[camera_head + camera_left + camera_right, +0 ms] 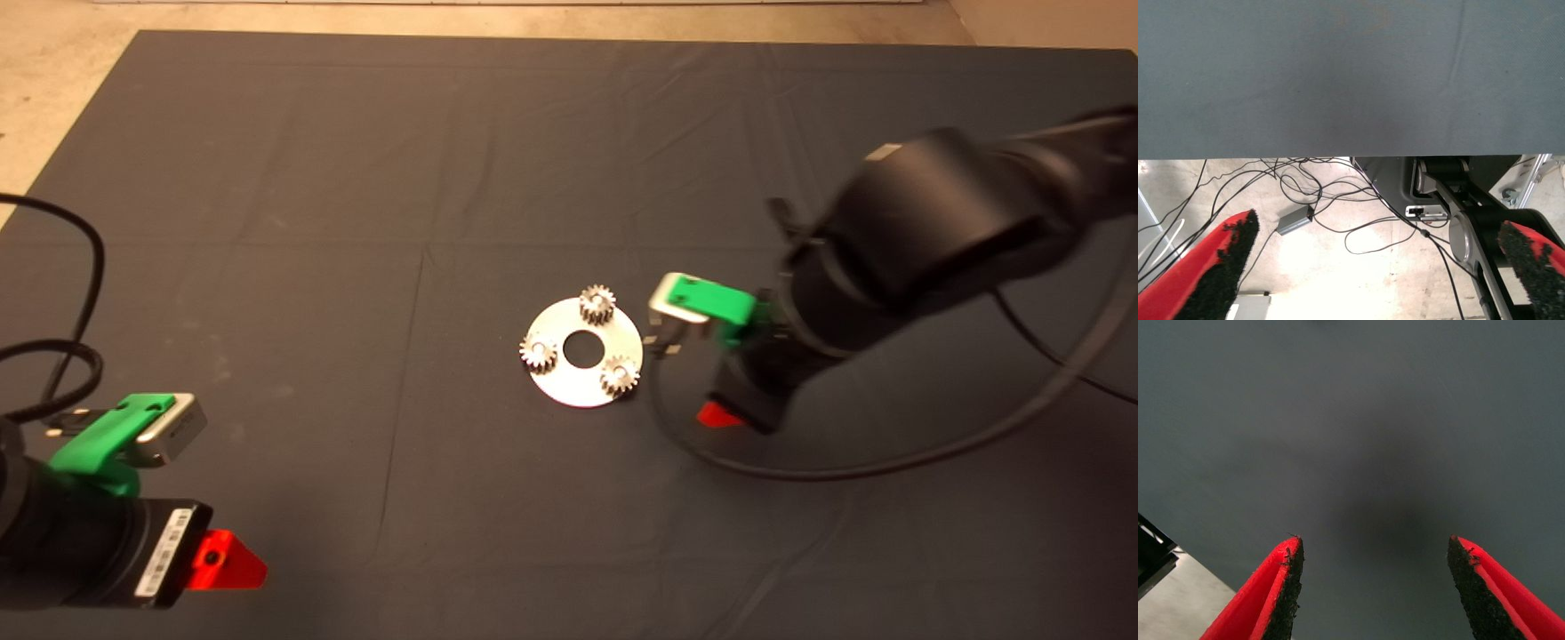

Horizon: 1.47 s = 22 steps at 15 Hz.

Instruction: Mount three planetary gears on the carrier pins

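I see all three planetary gears (597, 305) seated on the carrier pins of the disc (582, 388) at mid-tabletop, just left of my right tool (1373, 587), empty with fingers wide, while my left tool (1378, 267), also wide, idles far off.

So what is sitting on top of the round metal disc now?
Three planetary gears sit on the disc, spaced evenly around its open centre hole. The carrier pins are covered by the gears, so they cannot be made out.
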Available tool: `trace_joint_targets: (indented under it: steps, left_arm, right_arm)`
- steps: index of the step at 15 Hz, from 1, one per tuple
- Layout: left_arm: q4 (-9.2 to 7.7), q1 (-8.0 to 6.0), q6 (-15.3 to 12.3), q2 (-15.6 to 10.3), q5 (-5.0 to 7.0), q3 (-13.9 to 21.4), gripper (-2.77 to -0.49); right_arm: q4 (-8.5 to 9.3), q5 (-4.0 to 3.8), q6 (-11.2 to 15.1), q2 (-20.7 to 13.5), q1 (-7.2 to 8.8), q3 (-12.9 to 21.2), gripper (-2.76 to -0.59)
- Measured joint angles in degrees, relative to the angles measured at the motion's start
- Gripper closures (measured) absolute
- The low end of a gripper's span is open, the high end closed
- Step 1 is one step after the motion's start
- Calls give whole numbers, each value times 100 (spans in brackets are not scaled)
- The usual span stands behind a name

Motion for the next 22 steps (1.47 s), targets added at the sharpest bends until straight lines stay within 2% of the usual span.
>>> trace_joint_targets:
  steps: [2, 4, 5, 6, 7, 8, 10, 14, 16, 22]
  left_arm:
    - [0, 0, 49, 26, -1, 0, -277]
    - [-20, 0, 89, 30, -1, 6, -277]
    - [-38, 0, 112, 30, -1, 6, -277]
    - [-78, 0, 134, 28, -1, 6, -277]
    - [-124, 0, 156, 28, -1, 6, -277]
    - [-149, 0, 174, 27, -1, 6, -277]
    - [-171, 0, 200, 27, -5, 8, -277]
    - [-254, 0, 329, 11, -1, 9, -277]
    - [-277, 0, 359, 9, -1, 9, -277]
    - [-346, 0, 454, -35, -1, 9, -277]
  right_arm:
    - [97, -63, 124, -1387, 0, 351, -171]
    - [317, -100, 150, -2566, 11, 639, -186]
    - [490, -107, 158, -3044, 28, 777, -189]
    - [713, -107, 168, -3412, 34, 916, -190]
    - [955, -105, 189, -3672, 34, 1030, -201]
    - [1150, -105, 221, -3806, 52, 1102, -202]
    - [1443, -78, 310, -3832, 85, 1190, -202]
    - [1823, -47, 648, -3767, 113, 1281, -202]
    - [1932, -52, 764, -3767, 113, 1316, -217]
    - [2003, -46, 1053, -3464, 111, 1348, -235]
